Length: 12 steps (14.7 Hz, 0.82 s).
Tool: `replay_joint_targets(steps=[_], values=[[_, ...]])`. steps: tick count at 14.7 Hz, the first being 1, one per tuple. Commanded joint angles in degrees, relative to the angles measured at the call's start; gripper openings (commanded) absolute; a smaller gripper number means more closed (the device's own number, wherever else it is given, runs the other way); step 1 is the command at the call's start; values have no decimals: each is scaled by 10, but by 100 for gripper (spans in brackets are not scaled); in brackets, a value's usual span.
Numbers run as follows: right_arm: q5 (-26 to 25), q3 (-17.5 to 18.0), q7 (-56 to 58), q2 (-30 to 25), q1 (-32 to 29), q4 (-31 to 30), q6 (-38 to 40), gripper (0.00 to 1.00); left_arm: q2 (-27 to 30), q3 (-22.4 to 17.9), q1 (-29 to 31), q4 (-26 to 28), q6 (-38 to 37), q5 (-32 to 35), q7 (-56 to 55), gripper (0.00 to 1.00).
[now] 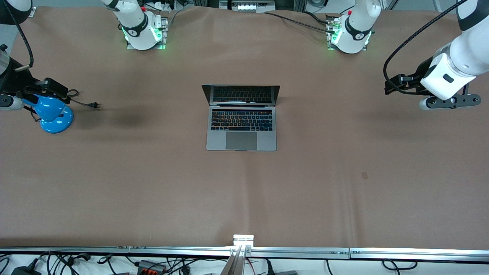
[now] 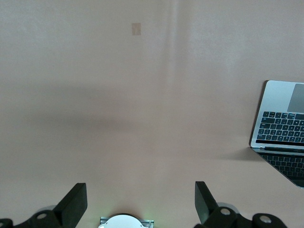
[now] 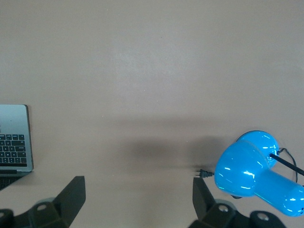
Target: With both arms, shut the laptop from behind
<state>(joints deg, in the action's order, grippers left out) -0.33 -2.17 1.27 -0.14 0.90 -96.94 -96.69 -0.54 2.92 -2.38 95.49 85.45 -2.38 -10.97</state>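
Note:
The silver-grey laptop point(image 1: 241, 130) stands open at the middle of the table, its keyboard and trackpad toward the front camera and its dark screen upright. My left gripper point(image 1: 450, 101) hangs open and empty over the bare table near the left arm's end, well apart from the laptop. In the left wrist view its fingers point(image 2: 76, 202) stand wide apart, with the laptop point(image 2: 285, 123) at the edge. My right gripper point(image 1: 5, 102) hangs open and empty over the table at the right arm's end, by the lamp. The right wrist view shows its fingers point(image 3: 71, 192) wide apart and a corner of the laptop point(image 3: 14, 118).
A blue desk lamp point(image 1: 53, 114) stands at the right arm's end, under the right gripper, with its black plug point(image 1: 93, 104) lying on the table toward the laptop. It also shows in the right wrist view point(image 3: 251, 173). A brown cloth point(image 1: 344, 183) covers the table.

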Motion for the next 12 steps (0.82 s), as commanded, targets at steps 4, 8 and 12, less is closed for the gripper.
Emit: replay_joint_targets(steps=[4,8,12], values=[[-4,2,5,-9,1,-1,12,100,5,1,-3,-4,-11,9,-10,100],[-4,3,2,-9,7,4,21,3,4,2,-2,-3,-13,8,-3,58],[-1,3,1,-7,9,5,32,0,4,5,-3,-6,-38,8,-8,1]])
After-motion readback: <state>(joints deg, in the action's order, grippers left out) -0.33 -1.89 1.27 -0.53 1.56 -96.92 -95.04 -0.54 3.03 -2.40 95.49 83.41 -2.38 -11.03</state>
